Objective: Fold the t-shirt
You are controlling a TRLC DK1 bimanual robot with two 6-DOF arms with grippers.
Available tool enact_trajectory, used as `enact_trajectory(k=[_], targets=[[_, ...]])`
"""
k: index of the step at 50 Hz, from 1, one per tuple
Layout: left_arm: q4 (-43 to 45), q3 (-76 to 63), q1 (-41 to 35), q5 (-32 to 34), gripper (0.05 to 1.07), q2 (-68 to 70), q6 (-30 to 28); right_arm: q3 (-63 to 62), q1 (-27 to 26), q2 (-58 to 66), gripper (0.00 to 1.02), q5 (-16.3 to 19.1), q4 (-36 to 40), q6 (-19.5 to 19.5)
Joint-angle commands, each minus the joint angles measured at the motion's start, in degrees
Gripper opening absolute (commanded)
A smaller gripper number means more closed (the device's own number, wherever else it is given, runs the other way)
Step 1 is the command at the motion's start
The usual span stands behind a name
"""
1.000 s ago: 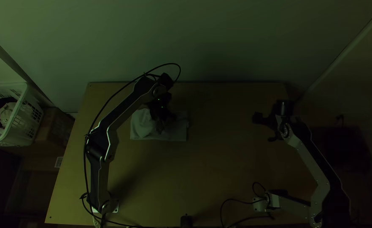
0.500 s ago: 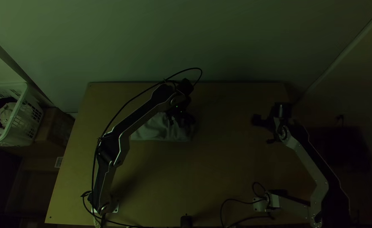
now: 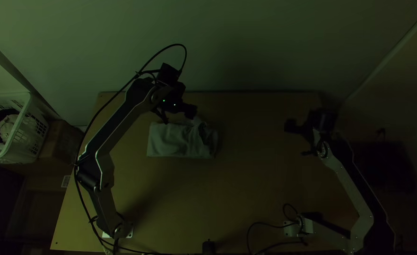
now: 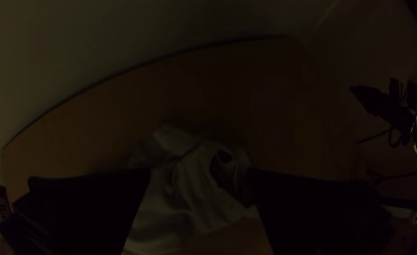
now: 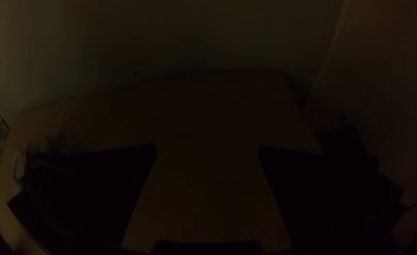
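Top view: the pale t-shirt (image 3: pixel 173 142) lies creased, partly bunched; left tool (image 3: pixel 178 117) and right tool (image 3: pixel 298 140) are spread.

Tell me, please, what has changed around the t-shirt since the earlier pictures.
The left tool has drawn back leftward from over the t-shirt, toward the far edge of the table; its fingers are apart, though I cannot tell whether it just let go. The shirt's right end has become rumpled. The right tool has hardly moved, and the basket is unchanged.

2 black fingers (image 4: pixel 90 208) stand apart — rumpled t-shirt (image 4: pixel 185 193) showing between them.
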State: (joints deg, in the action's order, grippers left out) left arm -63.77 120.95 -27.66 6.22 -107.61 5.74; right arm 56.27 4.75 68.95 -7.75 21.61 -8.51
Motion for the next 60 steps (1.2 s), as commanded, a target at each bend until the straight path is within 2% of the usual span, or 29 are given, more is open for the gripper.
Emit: enact_trajectory(k=[1, 10, 17, 28, 36, 53, 60], targets=[[3.2, -5.1, 3.1, 1.0, 1.03, 7.2, -1.3, 4.2, 0.3, -2.9, 0.99, -0.2, -1.6, 3.0], [13.2, -16.2, 9.6, 1.6, 1.03, 18.2, -3.5, 8.5, 1.0, -6.8, 0.99, -0.1, -1.7, 7.1], [17.8, -22.2, 15.4, 1.5, 1.03, 25.5, -4.6, 10.7, 1.0, -10.9, 0.99, -0.1, -2.8, 9.6], [26.4, -31.8, 23.2, 1.4, 1.03, 37.3, -6.0, 8.2, 1.8, -20.1, 0.99, 0.2, -9.2, 9.6], [34.1, -40.9, 27.1, 0.8, 1.03, 45.8, -5.8, 3.8, 2.6, -26.9, 0.99, 0.9, -11.1, 9.6], [45.9, -65.6, 31.7, 0.5, 1.03, 65.5, -4.9, -12.1, 3.4, -44.1, 0.99, 2.4, -15.3, 9.3], [54.1, -78.4, 35.2, 0.5, 1.03, 74.4, -6.2, -19.8, 3.7, -51.1, 0.99, 2.4, -16.9, 9.2]])
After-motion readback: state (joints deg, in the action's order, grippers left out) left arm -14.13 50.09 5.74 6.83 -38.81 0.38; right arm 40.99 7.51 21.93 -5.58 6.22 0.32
